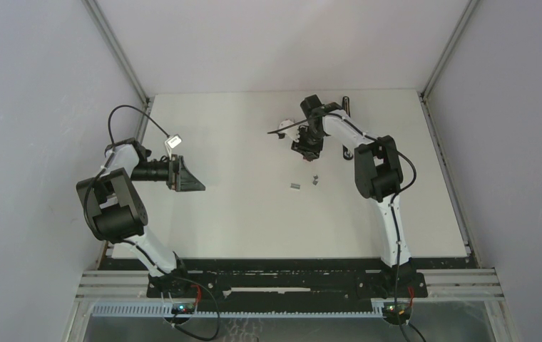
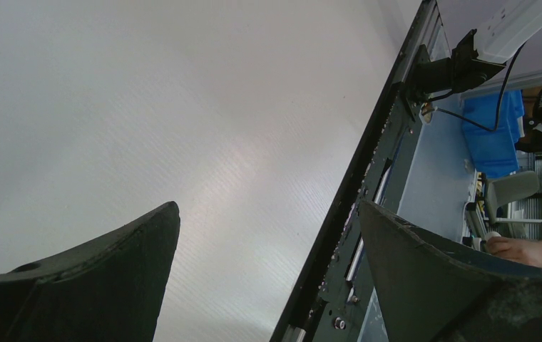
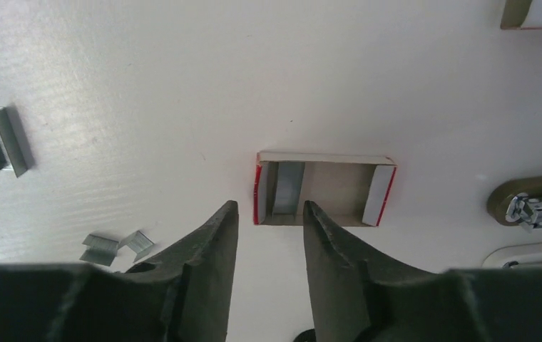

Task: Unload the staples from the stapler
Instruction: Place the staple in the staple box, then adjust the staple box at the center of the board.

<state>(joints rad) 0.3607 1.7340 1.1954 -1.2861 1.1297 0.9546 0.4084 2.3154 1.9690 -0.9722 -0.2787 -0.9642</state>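
Right gripper [image 3: 269,210] hovers low over the far table, fingers partly open and gripping nothing, probably poised to pick. Loose staples [image 3: 1,139] lie just nearer. The stapler [image 3: 539,187] peeks in beside a small open box [image 3: 332,189]. Left gripper [image 2: 268,206] hangs spread wide and empty at the left, likely parked clear.

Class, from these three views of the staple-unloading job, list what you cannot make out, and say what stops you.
1. stapler: cut off by the right edge of the right wrist view and mostly hidden under the right arm in the top view, so any staples left inside cannot be seen.
2. loose staples: too small to count in the top view.
3. box corner: cut off by the top edge of the right wrist view; label unreadable.
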